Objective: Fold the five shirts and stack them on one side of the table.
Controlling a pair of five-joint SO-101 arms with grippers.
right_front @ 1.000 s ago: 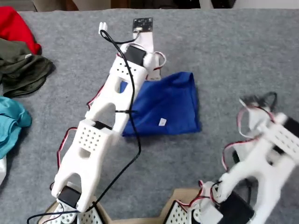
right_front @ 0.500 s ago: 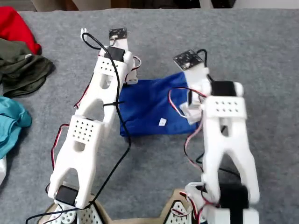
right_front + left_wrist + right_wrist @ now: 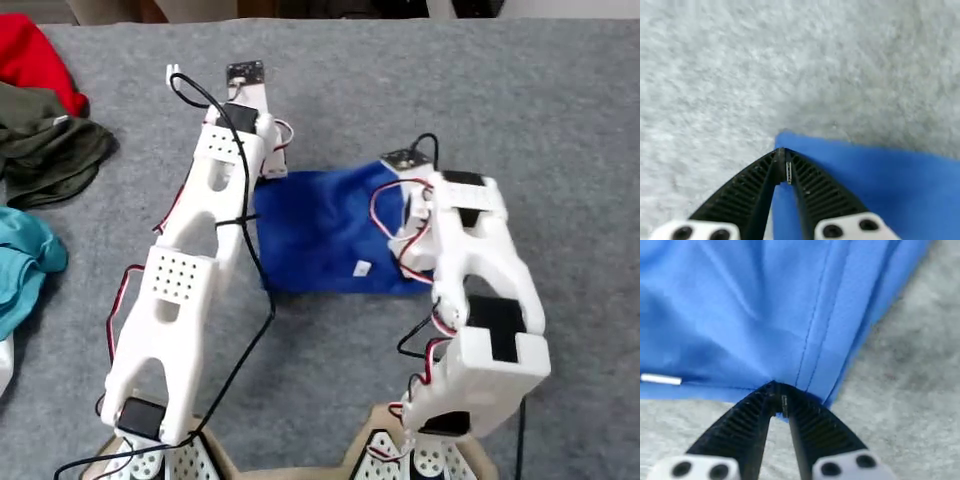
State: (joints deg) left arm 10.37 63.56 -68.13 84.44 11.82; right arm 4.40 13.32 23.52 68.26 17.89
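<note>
Well left of both pincers, a red shirt [image 3: 30, 55], an olive shirt [image 3: 50, 145] and a teal shirt [image 3: 25, 265] lie bunched at the desk [image 3: 560, 110] edge (the teal one is cut off). The left pincer [image 3: 782, 160] is closed on a corner of the blue shirt [image 3: 320, 230], which lies between the pincers. The right pincer [image 3: 777, 390] is clamped on its right hem. From above, both pincers' tips hide under their wrists.

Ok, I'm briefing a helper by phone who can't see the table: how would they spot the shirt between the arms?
On the grey table, look between the white left arm and right arm. The blue shirt lies flat, a small white tag on it. It alone is blue and laid out; the red shirt, olive shirt and teal shirt sit bunched at the table's left edge.
</note>
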